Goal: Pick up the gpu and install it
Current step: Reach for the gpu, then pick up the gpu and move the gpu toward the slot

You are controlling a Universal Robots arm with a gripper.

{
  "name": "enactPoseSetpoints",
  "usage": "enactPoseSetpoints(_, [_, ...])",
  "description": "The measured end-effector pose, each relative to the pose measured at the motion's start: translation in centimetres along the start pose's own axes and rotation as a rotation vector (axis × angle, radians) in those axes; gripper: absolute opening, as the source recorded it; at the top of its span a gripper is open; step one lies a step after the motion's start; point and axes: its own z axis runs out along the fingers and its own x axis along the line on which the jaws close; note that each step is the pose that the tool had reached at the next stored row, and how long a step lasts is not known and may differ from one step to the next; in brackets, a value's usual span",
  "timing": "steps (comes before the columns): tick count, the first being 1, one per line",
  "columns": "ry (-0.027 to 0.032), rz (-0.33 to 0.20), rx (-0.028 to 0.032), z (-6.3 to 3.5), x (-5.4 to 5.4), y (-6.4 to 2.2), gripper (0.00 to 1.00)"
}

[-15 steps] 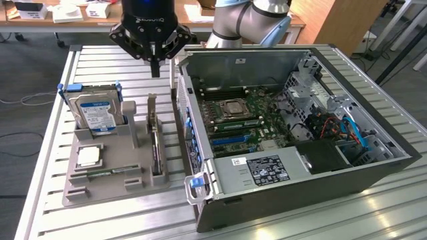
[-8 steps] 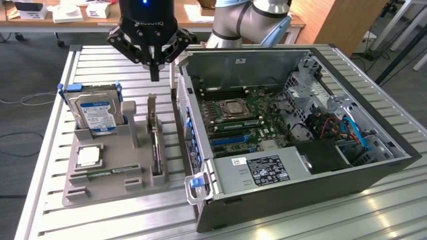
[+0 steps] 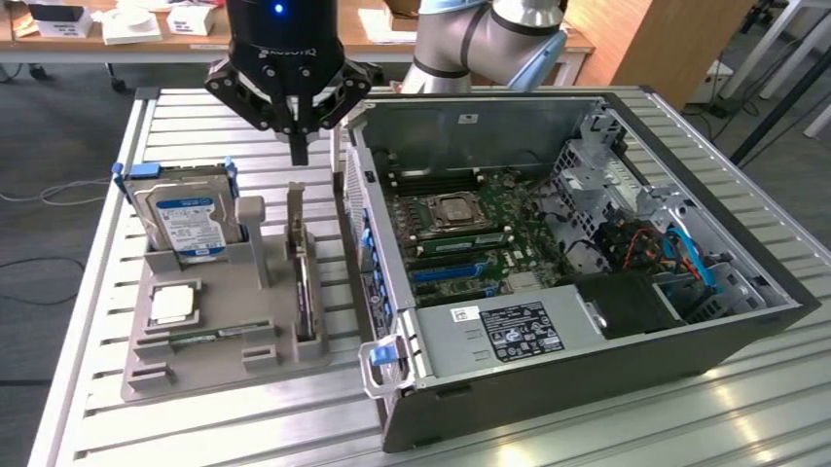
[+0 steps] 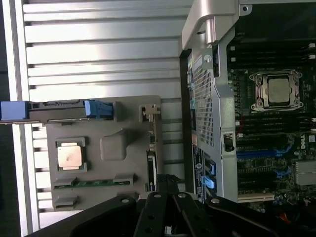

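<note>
Gripper: hangs above the grey tray, in line with the gpu and clear of it, jaws pressed together and pinching nothing. Gpu: stands on its long edge in the tray's slot nearest the open computer case, metal bracket strip upright at the end toward the hard drive. Hard drive: stands upright in a blue-handled carrier at the tray's far end, on the exterior view's left. Processor chip: lies flat in the tray, with the slim green memory stick just beside it. Tray and case: sit close side by side on the slatted counter. Case: lies on its side, motherboard exposed.
</note>
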Motion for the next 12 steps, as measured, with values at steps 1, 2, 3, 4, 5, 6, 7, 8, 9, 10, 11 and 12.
enactPoseSetpoints(1, [0.0,0.0,0.0,0.0,0.01,-0.02,0.11])
enactPoseSetpoints(2, [0.0,0.0,0.0,0.0,0.01,-0.02,0.11])
enactPoseSetpoints(3, [-0.0001,0.0,-0.0001,0.0,0.01,-0.02,0.11])
enactPoseSetpoints(4, [-0.0001,0.0,-0.0001,0.0,0.0,-0.02,0.11])
enactPoseSetpoints(5, [0.0,0.0,0.0,0.0,0.0,-0.03,0.11])
enactPoseSetpoints(6, [0.0,0.0,0.0,0.0,0.0,-0.03,0.11])
enactPoseSetpoints(7, [0.0,0.0,0.0,0.0,0.0,-0.05,0.11])
enactPoseSetpoints(8, [0.0,0.0,0.0,0.0,0.0,-0.06,0.11])
enactPoseSetpoints(9, [0.0,0.0,0.0,0.0,0.0,-0.06,0.11])
enactPoseSetpoints(10, [0.0,0.0,0.0,0.0,0.0,-0.06,0.11])
enactPoseSetpoints(11, [0.0,0.0,0.0,0.0,0.0,-0.07,0.11])
enactPoseSetpoints(12, [0.0,0.0,0.0,0.0,0.0,-0.07,0.11])
